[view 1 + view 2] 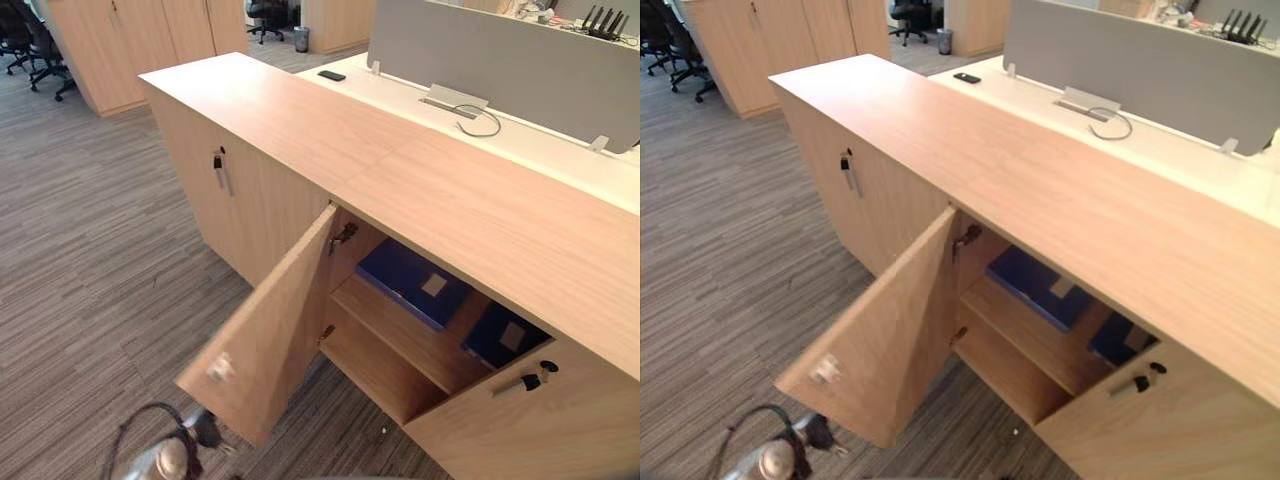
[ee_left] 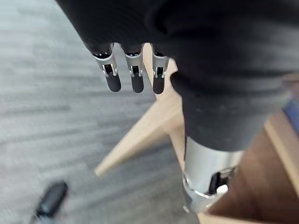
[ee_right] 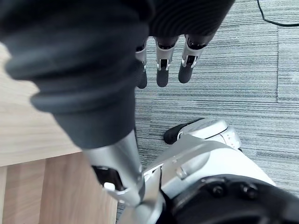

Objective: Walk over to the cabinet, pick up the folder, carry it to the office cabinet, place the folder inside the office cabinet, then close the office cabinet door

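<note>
The folder (image 1: 412, 282), blue, was seen laid on a shelf (image 1: 400, 335) inside the office cabinet (image 1: 300, 130), right of frame centre, with a second blue folder (image 1: 503, 335) further right. The cabinet door (image 1: 265, 335) was pictured swung open at lower centre. The left hand (image 2: 135, 77) and right hand (image 3: 161, 74) were shown straight-fingered, nothing held.

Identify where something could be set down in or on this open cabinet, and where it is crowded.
Free: the cabinet top, bare along its length; the lower compartment, under the shelf, beside the open door. Crowded: the shelf, holding the left folder and the right folder.
</note>
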{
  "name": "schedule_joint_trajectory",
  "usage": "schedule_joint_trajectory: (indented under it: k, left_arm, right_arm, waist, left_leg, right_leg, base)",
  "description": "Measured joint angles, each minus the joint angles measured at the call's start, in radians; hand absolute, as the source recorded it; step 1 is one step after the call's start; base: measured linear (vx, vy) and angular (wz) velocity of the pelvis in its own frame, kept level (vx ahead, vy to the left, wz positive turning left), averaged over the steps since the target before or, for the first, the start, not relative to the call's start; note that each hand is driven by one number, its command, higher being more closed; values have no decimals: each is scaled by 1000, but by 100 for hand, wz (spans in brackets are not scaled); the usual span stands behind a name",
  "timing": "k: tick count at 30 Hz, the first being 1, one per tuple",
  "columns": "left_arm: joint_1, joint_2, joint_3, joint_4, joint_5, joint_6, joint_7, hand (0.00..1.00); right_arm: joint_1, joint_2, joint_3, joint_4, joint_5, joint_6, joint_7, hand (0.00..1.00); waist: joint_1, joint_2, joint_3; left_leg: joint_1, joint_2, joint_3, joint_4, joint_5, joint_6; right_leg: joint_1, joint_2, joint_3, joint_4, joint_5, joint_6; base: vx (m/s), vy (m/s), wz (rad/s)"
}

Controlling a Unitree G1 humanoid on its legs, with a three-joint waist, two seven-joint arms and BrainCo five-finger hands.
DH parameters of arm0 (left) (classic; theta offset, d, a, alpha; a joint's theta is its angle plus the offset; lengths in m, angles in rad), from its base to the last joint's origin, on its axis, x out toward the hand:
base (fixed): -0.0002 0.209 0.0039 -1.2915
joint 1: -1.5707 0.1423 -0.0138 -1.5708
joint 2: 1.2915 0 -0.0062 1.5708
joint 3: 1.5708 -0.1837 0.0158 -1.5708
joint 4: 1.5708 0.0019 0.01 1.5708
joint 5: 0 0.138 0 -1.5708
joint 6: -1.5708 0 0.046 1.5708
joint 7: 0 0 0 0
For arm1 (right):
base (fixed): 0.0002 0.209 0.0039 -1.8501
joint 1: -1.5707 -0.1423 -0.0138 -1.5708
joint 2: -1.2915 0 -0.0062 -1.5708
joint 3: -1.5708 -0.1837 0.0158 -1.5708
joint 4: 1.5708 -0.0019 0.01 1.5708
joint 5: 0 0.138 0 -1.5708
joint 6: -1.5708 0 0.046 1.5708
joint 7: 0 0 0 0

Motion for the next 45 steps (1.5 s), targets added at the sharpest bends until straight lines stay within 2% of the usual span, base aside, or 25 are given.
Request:
schedule_joint_trajectory:
  k: [2, 4, 5, 8, 12, 20, 25, 28, 30, 31, 32, 33, 35, 36, 37, 38, 39, 40, 41, 42, 44, 45]
  left_arm:
    - [1, -30, -69, -40, -97, -15, -56, 0]
    - [2, -73, -117, -102, -164, -56, -105, 0]
    - [-1, -110, -139, -147, -201, -92, -130, 0]
    - [-34, -188, -166, -193, -269, -132, -171, 0]
    - [-58, -207, -163, -193, -296, -134, -179, 0]
    - [-39, -211, -150, -189, -337, -116, -195, 0]
    - [-37, -249, -76, -60, -405, -107, -196, 0]
    - [-43, -285, 10, 113, -435, -102, -189, 0]
    - [-40, -318, 111, 230, -464, -90, -163, 0]
    - [-34, -329, 158, 270, -471, -87, -153, 0]
    - [-20, -342, 232, 319, -466, -86, -130, 0]
    - [-12, -359, 320, 383, -466, -86, -110, 0]
    - [-6, -380, 425, 456, -466, -83, -71, 0]
    - [-5, -389, 496, 512, -463, -81, -46, 0]
    - [-10, -389, 584, 560, -455, -90, -18, 0]
    - [-21, -386, 611, 579, -450, -89, -10, 0]
    - [-33, -386, 653, 610, -447, -86, -4, 0]
    - [-33, -401, 713, 648, -444, -75, 1, 0]
    - [-28, -411, 749, 655, -444, -69, 4, 0]
    - [-10, -433, 808, 653, -445, -64, 9, 0]
    - [18, -462, 878, 651, -454, -57, 12, 0]
    - [39, -489, 926, 650, -466, -56, 14, 0]
  right_arm:
    - [-2, 2, -8, 1, -3, 1, 10, 0]
    - [-1, 6, -10, 2, -3, 2, 19, 0]
    - [-2, 7, -10, 2, -3, 2, 20, 0]
    - [-2, 6, -10, 2, -3, 2, 21, 0]
    - [-3, 1, -11, 2, -5, 2, 29, 0]
    - [-15, -7, -11, 4, -6, 2, 37, 0]
    - [-25, -21, 27, -1, -2, 2, 40, 0]
    - [-36, -29, 31, -2, -1, 0, 40, 0]
    - [-37, -43, 68, -8, 3, 0, 39, 0]
    - [-36, -43, 69, -11, 3, 0, 39, 0]
    - [-35, -46, 77, -12, 5, -1, 38, 0]
    - [-33, -53, 90, -11, 7, -3, 38, 0]
    - [-28, -62, 95, -8, 7, -3, 38, 0]
    - [-26, -70, 95, 2, 7, -3, 37, 0]
    - [-26, -78, 92, 24, 10, -1, 36, 0]
    - [-26, -80, 85, 33, 13, 2, 36, 0]
    - [-29, -83, 71, 34, 22, 5, 34, 0]
    - [-43, -86, 30, 31, 36, 5, 30, 0]
    - [-45, -87, 10, 21, 38, 6, 27, 0]
    - [-44, -86, 1, -4, 39, 6, 25, 0]
    - [-43, -70, -19, -33, 41, 7, 26, 0]
    - [-33, -60, -27, -64, 42, 8, 26, 0]
  waist:
    - [-3, -4, -9]
    - [-16, -3, -22]
    - [-23, -2, -30]
    - [-29, 3, -38]
    - [-33, 14, -42]
    - [-40, 28, -37]
    - [-49, 43, -28]
    - [-55, 57, -10]
    - [-58, 64, 7]
    - [-56, 65, 13]
    - [-49, 66, 22]
    - [-41, 65, 31]
    - [-28, 67, 42]
    - [-22, 75, 57]
    - [-20, 74, 76]
    - [-18, 71, 83]
    - [-10, 62, 95]
    - [-9, 69, 103]
    - [-5, 72, 109]
    - [10, 77, 123]
    - [33, 83, 129]
    - [40, 105, 128]
  left_leg:
    - [2, 9, 12, -1, 1, -1]
    - [3, 19, 19, -6, 5, -8]
    - [4, 25, 19, -12, 8, -13]
    - [22, 42, 25, -38, 23, -25]
    - [41, 54, 27, -82, 49, -31]
    - [54, 50, 35, -94, 52, -31]
    - [50, 47, 35, -91, 52, -29]
    - [33, 48, 32, -58, 37, -14]
    - [4, 56, 29, 21, -10, 24]
    - [-5, 60, 29, 67, -38, 64]
    - [-17, 71, 30, 149, -74, 125]
    - [-47, 84, 11, 263, -89, 170]
    - [-81, 90, -64, 389, -75, 193]
    - [-95, 89, -127, 463, -47, 191]
    - [-115, 79, -196, 538, 18, 151]
    - [-126, 72, -220, 568, 51, 141]
    - [-144, 50, -257, 623, 33, 109]
    - [-153, -17, -290, 666, -94, 78]
    - [-155, -52, -293, 678, -147, 80]
    - [-155, -116, -291, 677, -230, 80]
    - [-141, -196, -266, 588, -252, 79]
    - [-110, -215, -256, 455, -235, 71]
  right_leg:
    - [-4, 9, 14, -3, 4, -3]
    - [-5, 15, 16, -10, 7, -6]
    - [-5, 23, 17, -15, 7, -7]
    - [-4, 42, 20, -18, 9, -10]
    - [0, 64, 19, -34, 14, -18]
    - [4, 66, 18, -37, 14, -19]
    - [1, 63, 18, -35, 13, -20]
    - [-1, 61, 18, -33, 11, -23]
    - [1, 61, 22, -27, 3, -31]
    - [3, 63, 31, -22, -2, -32]
    - [7, 68, 53, -19, -16, -43]
    - [19, 74, 80, -17, -19, -49]
    - [37, 81, 118, -18, -20, -54]
    - [53, 89, 144, -17, -22, -62]
    - [73, 94, 169, -16, -24, -73]
    - [77, 94, 179, -12, -25, -77]
    - [85, 87, 201, -5, -27, -87]
    - [83, 78, 237, 12, -37, -101]
    - [80, 75, 256, 24, -40, -106]
    - [77, 76, 292, 47, -46, -108]
    - [68, 85, 325, 80, -64, -97]
    - [66, 114, 346, 104, -79, -85]
  base:
    - [-42, -9, -20]
    - [-31, -19, -16]
    - [-13, -26, -7]
    - [9, -38, -7]
    - [28, -22, 0]
    - [19, 6, -2]
    - [0, 0, 0]
    - [0, 0, 0]
    - [-17, 11, -7]
    - [-28, 2, -25]
    - [-41, -13, -47]
    - [-44, -33, -56]
    - [-14, -64, -62]
    - [20, -84, -68]
    - [28, -66, -54]
    - [29, -62, -47]
    - [41, 25, -57]
    - [38, 61, -65]
    - [54, 141, -83]
    - [39, 173, -80]
    - [25, 195, -82]
    - [7, 158, -64]
